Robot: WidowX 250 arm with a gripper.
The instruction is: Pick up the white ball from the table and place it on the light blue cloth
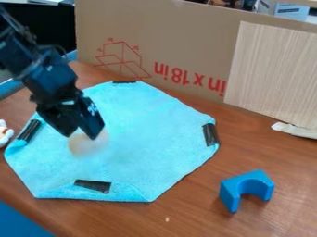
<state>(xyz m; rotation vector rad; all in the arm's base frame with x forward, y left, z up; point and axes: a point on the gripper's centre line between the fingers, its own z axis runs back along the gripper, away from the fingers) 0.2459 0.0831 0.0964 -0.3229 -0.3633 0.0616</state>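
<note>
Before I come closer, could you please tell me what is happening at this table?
A black robot arm has its gripper over a light-blue cloth with black tape at its edges. A pale round thing is right at the gripper's tip; I cannot tell if it is gripped. A blue arch-shaped block stands on the wooden table beside the cloth.

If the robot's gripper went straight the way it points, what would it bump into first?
Probably the pale round blob just below the gripper, then the blue cloth. It's blurry, so I can't tell if they already touch.
</note>
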